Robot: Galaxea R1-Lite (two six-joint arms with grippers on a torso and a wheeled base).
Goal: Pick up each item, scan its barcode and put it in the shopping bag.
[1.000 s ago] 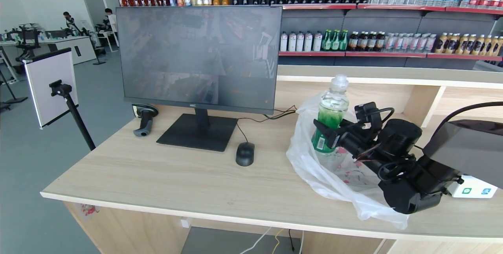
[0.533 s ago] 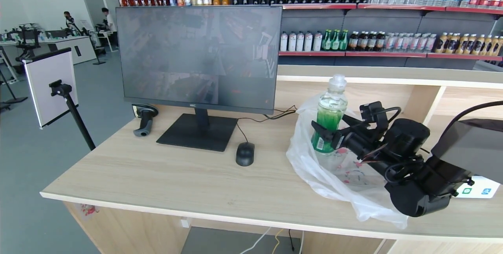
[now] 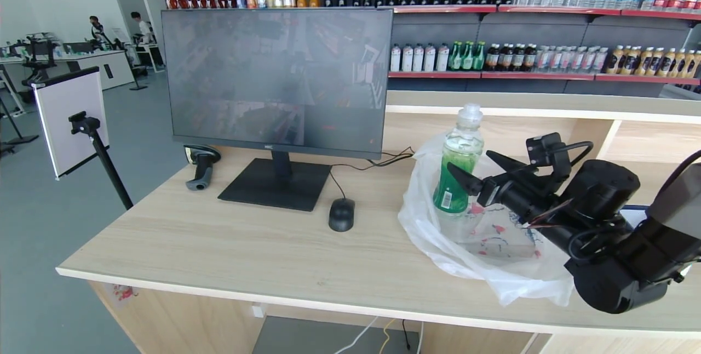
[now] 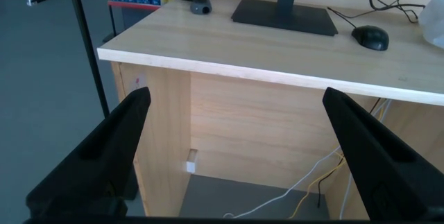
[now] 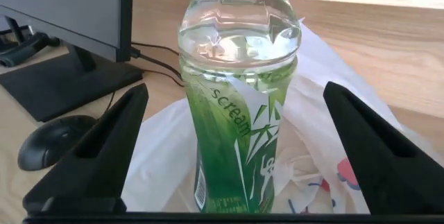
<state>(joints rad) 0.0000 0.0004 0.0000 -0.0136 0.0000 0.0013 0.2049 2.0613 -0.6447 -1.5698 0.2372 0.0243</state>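
The bottle (image 3: 459, 170) is seen upright in the shopping bag (image 3: 427, 233), right of centre in the head view. The right gripper (image 3: 469, 160) is held just beside it, fingers (image 3: 464, 177) spread apart. The bottle may be toppled if a finger clips it or snags the bag

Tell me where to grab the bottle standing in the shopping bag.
Grip the bottle around its green-labelled middle, fingers coming in level from the robot's right. It stands upright, and its body is round and even there, while the neck above tapers.

One bottle (image 3: 460, 151), one shopping bag (image 3: 427, 228), one monitor (image 3: 276, 80), one mouse (image 3: 342, 215), one scanner (image 3: 201, 170).
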